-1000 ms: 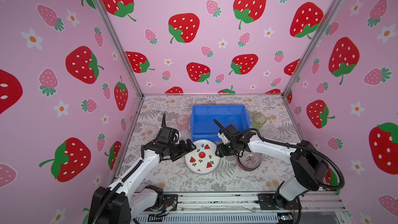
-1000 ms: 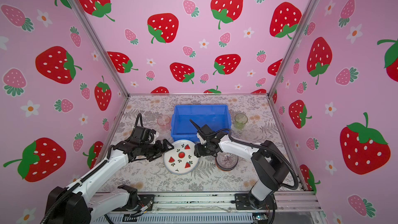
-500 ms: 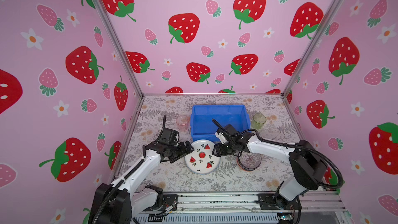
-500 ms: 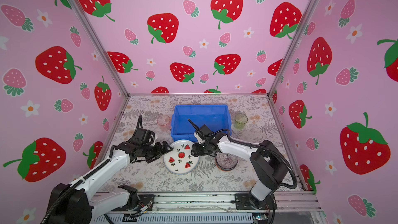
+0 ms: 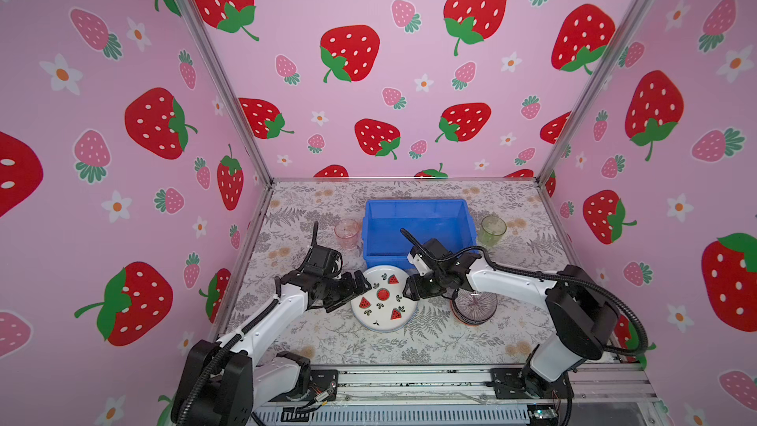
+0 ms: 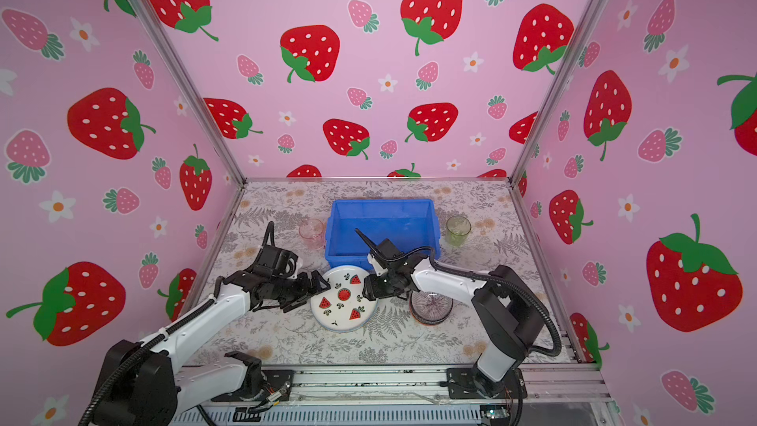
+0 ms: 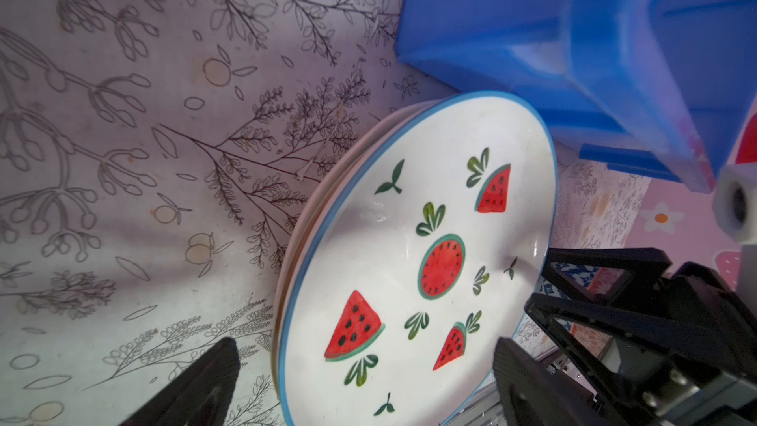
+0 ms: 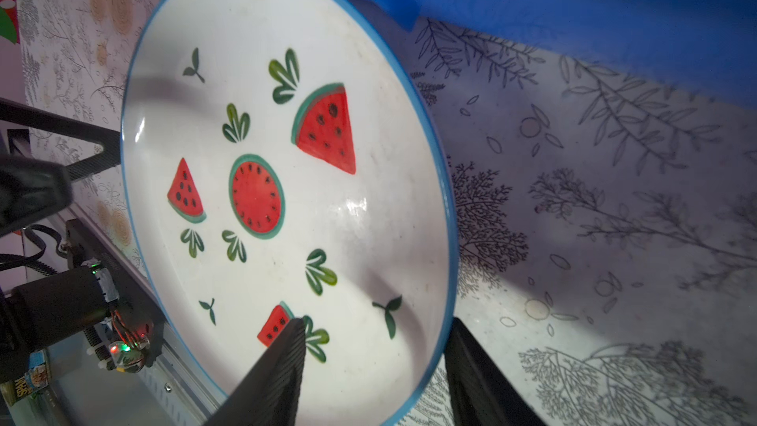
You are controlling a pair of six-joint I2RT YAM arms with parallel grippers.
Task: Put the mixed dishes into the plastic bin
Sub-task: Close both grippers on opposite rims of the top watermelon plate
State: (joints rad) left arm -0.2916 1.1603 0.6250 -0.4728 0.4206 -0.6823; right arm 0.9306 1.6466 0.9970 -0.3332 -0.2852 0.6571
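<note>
On the floral table [image 5: 368, 348], the round white watermelon-print plate [image 5: 383, 301] tops a stack of plates. The left hand [image 5: 361, 285] gapes wide at its left edge. The right hand [image 5: 409, 290] straddles its right rim, unclenched. Beside it sits a purple-striped bowl [image 5: 475, 308]. Behind stands the empty bright blue rectangular plastic bin [image 5: 418, 203], between a pink translucent tumbler [image 5: 348, 233] and a green translucent tumbler [image 5: 492, 230].
</note>
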